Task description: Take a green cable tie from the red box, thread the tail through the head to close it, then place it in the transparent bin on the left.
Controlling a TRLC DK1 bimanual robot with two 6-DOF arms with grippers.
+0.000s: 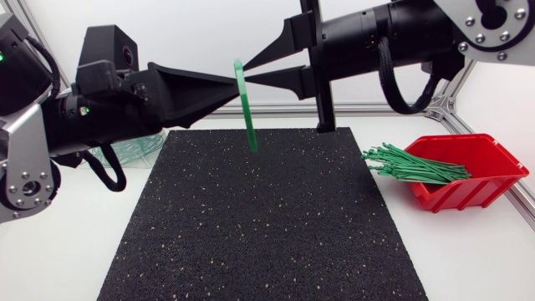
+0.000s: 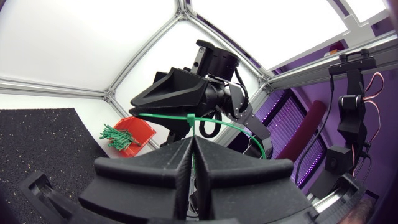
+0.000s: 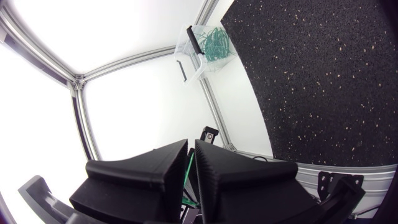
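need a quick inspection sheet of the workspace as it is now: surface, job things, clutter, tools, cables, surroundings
surface: black speckled mat on a white table
job's things: green cable tie held up over the mat's far part, tail hanging down; spare ties sticking out of the red box on my right; transparent bin on my left, green ties already in it
clutter: nothing seen
tools: left tool and right tool meet tip to tip, the left shut on the tie's upper end, the right slightly open
cables: black cable loops on the left arm and the right arm, off the mat
surroundings: metal rail running behind the mat's far edge
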